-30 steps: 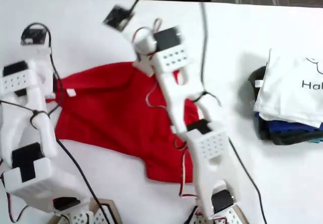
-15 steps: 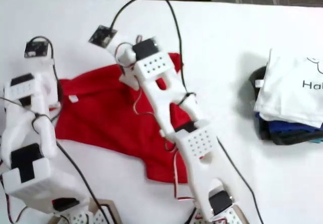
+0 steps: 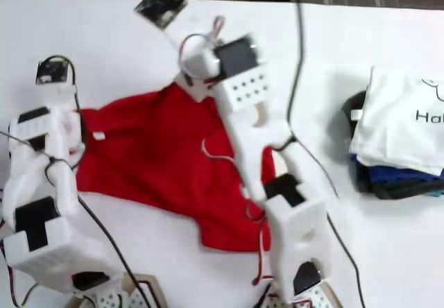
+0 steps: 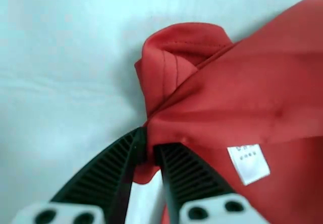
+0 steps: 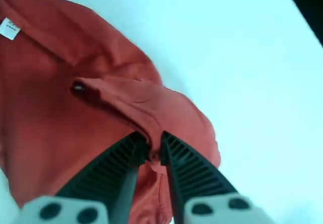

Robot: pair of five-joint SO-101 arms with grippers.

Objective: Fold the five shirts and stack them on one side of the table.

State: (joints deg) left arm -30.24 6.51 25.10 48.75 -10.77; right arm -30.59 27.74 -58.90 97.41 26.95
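A red shirt lies crumpled on the white table, left of centre. My left gripper is at the shirt's left edge, shut on a bunched fold of the red shirt beside its white tag. My right gripper is at the shirt's far edge, shut on a raised ridge of the red shirt, and its arm stretches over the cloth. The left gripper and the right gripper each have cloth pinched between black ribbed fingers.
A stack of folded shirts sits at the table's right edge, a white one on top of blue and dark ones. Both arm bases stand along the near edge. Cables trail across the far side.
The right arm swung left with the shirt's far edge, then back right and farther away, dragging the cloth. The left arm shifted slightly nearer while still holding the shirt.
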